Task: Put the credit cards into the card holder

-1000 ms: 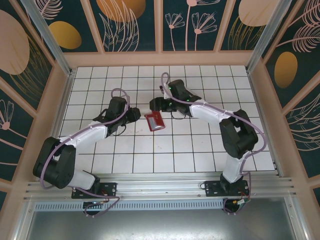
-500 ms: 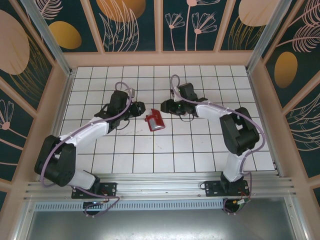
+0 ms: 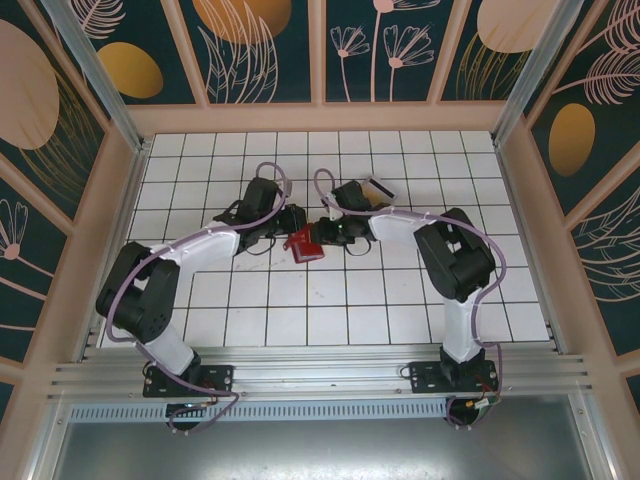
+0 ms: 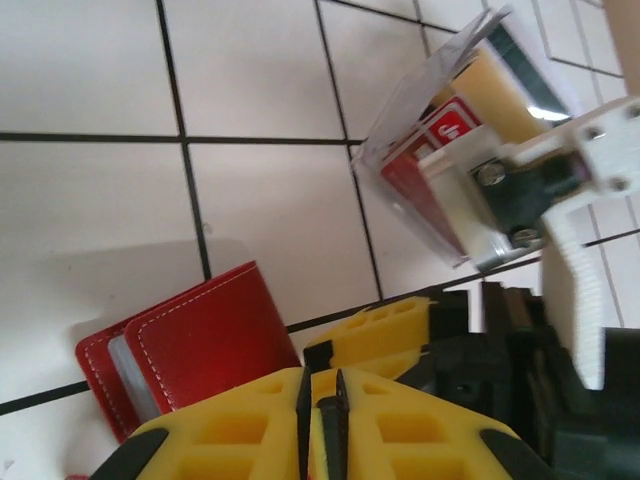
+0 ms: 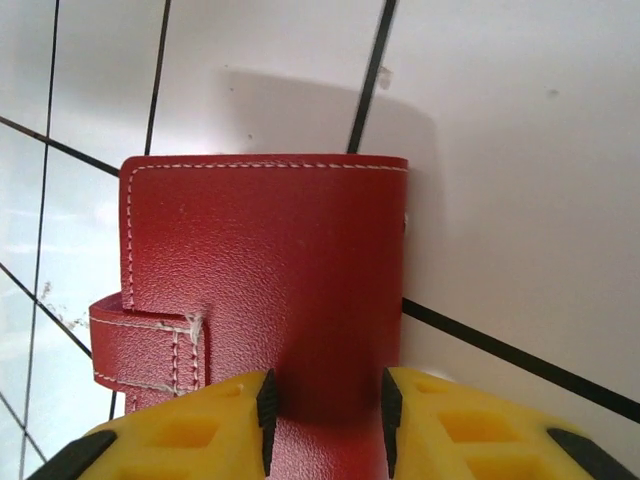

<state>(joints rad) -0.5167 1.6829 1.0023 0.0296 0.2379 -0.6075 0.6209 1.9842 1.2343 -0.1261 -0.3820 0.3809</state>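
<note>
Left gripper [image 3: 292, 220] and my right gripper [image 3: 323, 234] crowd the card holder [image 3: 303, 243] from both sides. Clear plastic box [image 3: 378, 188] stands beyond. Near tiled table [image 3: 300, 310] free.

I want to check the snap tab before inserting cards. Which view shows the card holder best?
The right wrist view: the card holder lies close and face-on, its snap tab clear. The left wrist view shows it tilted and partly hidden; the top external view shows it small and distant.
</note>
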